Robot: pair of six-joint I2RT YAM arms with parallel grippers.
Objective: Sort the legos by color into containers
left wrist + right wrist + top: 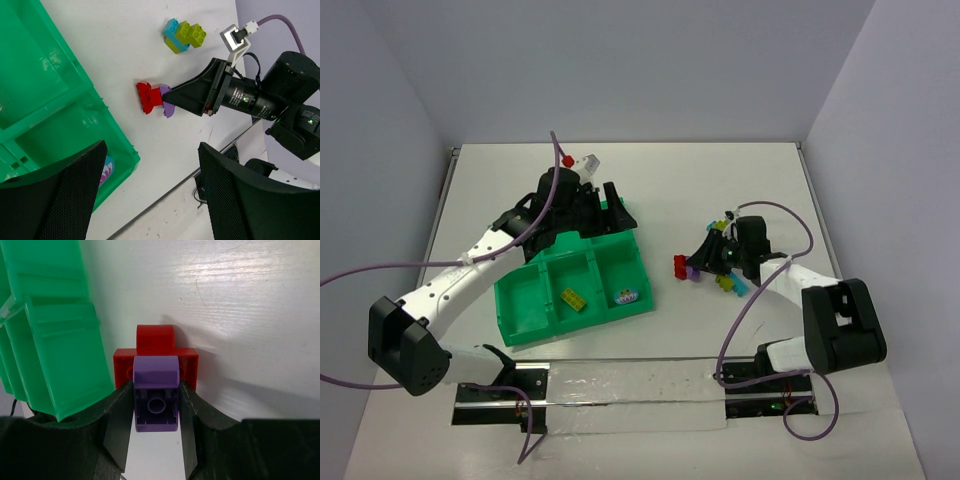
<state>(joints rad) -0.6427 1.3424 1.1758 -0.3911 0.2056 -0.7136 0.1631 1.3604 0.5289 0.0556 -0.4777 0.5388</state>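
A purple lego (156, 385) sits between my right gripper's (156, 402) fingers (117, 415), which press on both its sides; its far end is joined to a red lego (155, 347). From above, this pair (685, 268) lies on the table right of the green tray (525, 300), with the right gripper (705, 258) low over it. A yellow-green and light blue lego stack (730, 285) lies close by. One yellow lego (573, 300) rests in the tray's middle near compartment. My left gripper (610, 205) hangs open and empty over the tray's far right corner.
In the left wrist view the tray's corner (45, 90) is at left, and the red lego (147, 97) and the blue and green stack (184, 35) lie on white table. A sticker-like patch (628, 296) shows in the tray's near right compartment. Walls enclose the table.
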